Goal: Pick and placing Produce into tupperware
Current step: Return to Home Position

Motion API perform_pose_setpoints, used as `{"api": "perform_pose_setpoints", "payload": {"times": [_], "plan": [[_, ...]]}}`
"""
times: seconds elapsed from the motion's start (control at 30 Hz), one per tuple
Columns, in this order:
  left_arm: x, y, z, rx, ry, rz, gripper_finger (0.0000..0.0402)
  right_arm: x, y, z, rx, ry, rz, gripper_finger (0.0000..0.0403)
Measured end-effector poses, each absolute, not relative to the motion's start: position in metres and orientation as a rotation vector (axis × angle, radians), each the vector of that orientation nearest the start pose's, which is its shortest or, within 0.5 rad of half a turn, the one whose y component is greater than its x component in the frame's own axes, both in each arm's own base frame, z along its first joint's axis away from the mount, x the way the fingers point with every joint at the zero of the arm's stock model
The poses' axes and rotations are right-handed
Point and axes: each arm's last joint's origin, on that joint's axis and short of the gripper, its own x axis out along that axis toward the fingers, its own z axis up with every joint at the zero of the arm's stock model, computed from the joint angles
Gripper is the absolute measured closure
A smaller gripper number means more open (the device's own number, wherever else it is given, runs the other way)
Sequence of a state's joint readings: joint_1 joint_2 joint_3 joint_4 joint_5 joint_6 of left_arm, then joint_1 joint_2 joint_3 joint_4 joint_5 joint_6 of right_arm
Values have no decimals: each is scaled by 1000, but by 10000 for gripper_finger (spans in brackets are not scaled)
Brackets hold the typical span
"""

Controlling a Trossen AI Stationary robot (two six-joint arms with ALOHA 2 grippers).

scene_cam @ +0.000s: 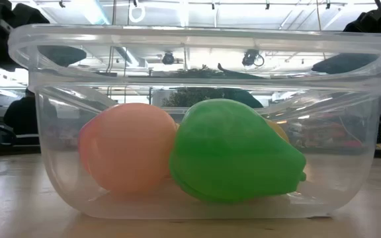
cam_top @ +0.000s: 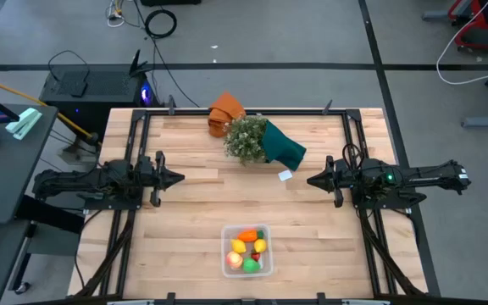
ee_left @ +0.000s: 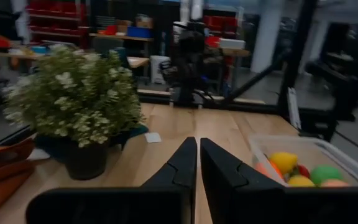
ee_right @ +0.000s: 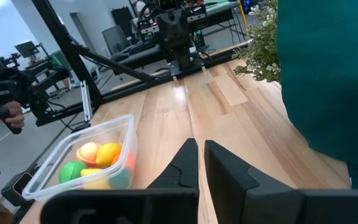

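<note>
My left gripper (cam_top: 180,178) & right gripper (cam_top: 310,180): pressed shut, empty. Only risk imo: right one clipping the bushy teal-wrapped green plant (cam_top: 246,139) nearby.

A bushy green-beige plant (cam_top: 246,138) with a teal wrap (cam_top: 285,146) is placed near the far edge of the wooden table (cam_top: 185,220), and an orange cloth (cam_top: 224,113) is bunched just beside it. A small white card (cam_top: 285,175) is seen on the boards near the wrap. Beyond the table, a black box (cam_top: 91,85) is set on the grey floor, and a coiled black cable (cam_top: 160,23) is left farther off.
</note>
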State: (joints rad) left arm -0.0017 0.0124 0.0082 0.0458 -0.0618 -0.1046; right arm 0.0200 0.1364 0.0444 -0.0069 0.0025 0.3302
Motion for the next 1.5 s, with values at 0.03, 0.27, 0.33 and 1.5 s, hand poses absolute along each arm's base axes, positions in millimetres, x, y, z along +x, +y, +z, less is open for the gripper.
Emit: {"api": "perform_pose_setpoints", "payload": {"times": [0.03,0.27,0.33,1.5], "plan": [[98,2,170,-123,-48,77,371,104,2,167,329,101,1,403],[98,4,170,-242,-61,138,367,104,2,167,329,101,1,403],[98,4,170,-243,-63,139,370,104,2,167,329,101,1,403],[98,4,171,-247,-70,145,370,104,2,167,329,101,1,403]]}}
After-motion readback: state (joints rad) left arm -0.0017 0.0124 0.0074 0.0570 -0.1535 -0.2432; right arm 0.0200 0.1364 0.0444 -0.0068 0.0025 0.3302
